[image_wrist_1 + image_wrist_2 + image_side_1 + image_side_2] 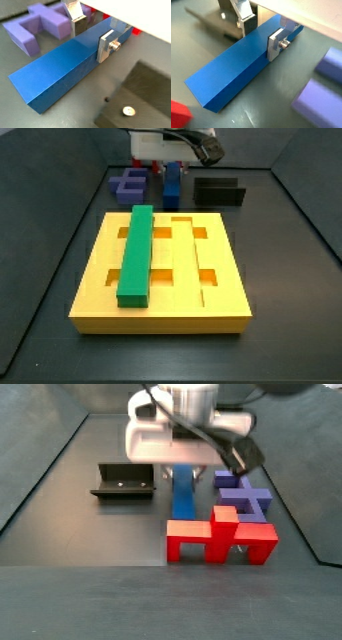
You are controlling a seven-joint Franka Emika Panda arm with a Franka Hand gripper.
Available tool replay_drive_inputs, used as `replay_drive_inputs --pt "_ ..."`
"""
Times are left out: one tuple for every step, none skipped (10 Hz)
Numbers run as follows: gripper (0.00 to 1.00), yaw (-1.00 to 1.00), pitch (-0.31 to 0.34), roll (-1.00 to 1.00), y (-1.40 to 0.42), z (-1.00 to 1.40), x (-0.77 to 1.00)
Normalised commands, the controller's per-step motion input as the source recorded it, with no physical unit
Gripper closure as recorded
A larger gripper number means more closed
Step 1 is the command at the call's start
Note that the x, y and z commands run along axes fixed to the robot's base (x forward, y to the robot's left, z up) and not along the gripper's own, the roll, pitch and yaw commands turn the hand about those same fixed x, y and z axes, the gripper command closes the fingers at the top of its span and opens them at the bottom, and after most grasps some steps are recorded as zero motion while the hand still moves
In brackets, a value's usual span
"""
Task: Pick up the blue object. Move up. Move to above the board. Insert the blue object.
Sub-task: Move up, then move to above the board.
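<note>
Step in hand, by my reading: the pick. The gripper is at the middle of the blue bar, which is just being lifted off the bench behind the yellow board. In both wrist views one silver finger sits against one long side of the bar and the other finger stands at the opposite side. The jaws straddle the bar, closed on it.

In a side view the bar is between the dark fixture on the left and the purple block on the right, with a red block at its near end.

The green bar already sits in the board; a long slot beside it looks free.

Advice: the hold is near the middle, so the bar should stay level. Hold firmly, square to the sides, and keep lifting straight up, clear of the purple and red blocks.
</note>
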Motion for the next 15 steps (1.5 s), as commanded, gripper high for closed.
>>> replay_drive_inputs --pt "1.0 0.0 0.028 0.0 -0.06 0.65 -0.04" --pt "1.0 0.0 0.007 0.03 -0.02 0.24 -0.02" --pt "1.0 0.0 0.0 0.0 0.0 1.4 0.0" --pt "1.0 0.0 0.034 0.0 0.0 1.4 -0.02" --pt "1.0 0.0 0.033 0.02 0.0 1.4 -0.04" --pt "1.0 0.01 0.01 0.03 0.0 1.4 -0.01" --pt "1.0 0.01 0.043 0.02 0.0 1.4 0.01" --pt "1.0 0.0 0.07 0.03 0.0 1.4 -0.01" --pt "1.0 0.01 0.056 0.03 0.0 1.4 -0.01" --pt "1.0 0.01 0.056 0.02 0.0 0.63 0.03" --pt "1.0 0.0 0.069 0.01 0.0 0.18 0.05" --pt "1.0 0.09 0.314 -0.03 -1.4 0.19 -0.06" --pt "1.0 0.09 0.298 0.0 -1.4 0.19 -0.06" --pt "1.0 0.07 0.252 0.02 -1.4 0.2 -0.06" --pt "1.0 0.03 0.155 -0.03 -1.4 0.2 -0.05"
